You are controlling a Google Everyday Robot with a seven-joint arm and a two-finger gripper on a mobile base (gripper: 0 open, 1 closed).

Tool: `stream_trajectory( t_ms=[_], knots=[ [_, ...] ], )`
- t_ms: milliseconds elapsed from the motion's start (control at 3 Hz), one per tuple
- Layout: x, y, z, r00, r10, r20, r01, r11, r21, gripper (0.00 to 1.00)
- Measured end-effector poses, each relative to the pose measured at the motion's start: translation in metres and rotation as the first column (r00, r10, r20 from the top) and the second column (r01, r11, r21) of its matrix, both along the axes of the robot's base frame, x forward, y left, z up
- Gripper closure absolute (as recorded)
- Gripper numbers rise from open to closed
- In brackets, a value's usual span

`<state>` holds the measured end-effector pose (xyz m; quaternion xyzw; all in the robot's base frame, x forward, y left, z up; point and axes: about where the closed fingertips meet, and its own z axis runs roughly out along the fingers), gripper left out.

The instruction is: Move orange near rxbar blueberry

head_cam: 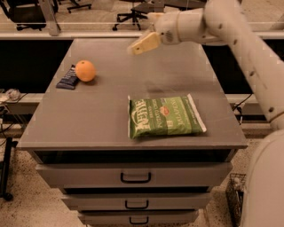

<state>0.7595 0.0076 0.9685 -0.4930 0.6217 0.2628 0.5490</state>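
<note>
Camera view: the green chip bag (165, 116) reads "Kettle" in large white letters, and its smaller print is too blurred to make out. It lies flat on the grey cabinet top (102, 119), above the drawers (135, 176). Well to the left of the bag and farther back sits the orange (85, 70), right against the dark blue bar (67, 78), whose pale print is unreadable. The gripper (143, 43) hangs in the air beyond the bag, holding nothing — how far open it is, I cannot tell.

Grey metal cabinet with flat surface (111, 119), three black-handled drawers (135, 176), speckled floor (26, 208), black office chairs (20, 11) behind, warm light, gripper (143, 43) above the surface's far side.
</note>
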Motion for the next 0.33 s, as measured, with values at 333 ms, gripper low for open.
stream_trajectory(
  t_ms=[333],
  knots=[
    [0.0017, -0.0038, 0.0055, 0.9999, -0.007, 0.009, 0.007, 1.000, 0.006, 0.00]
  ],
)
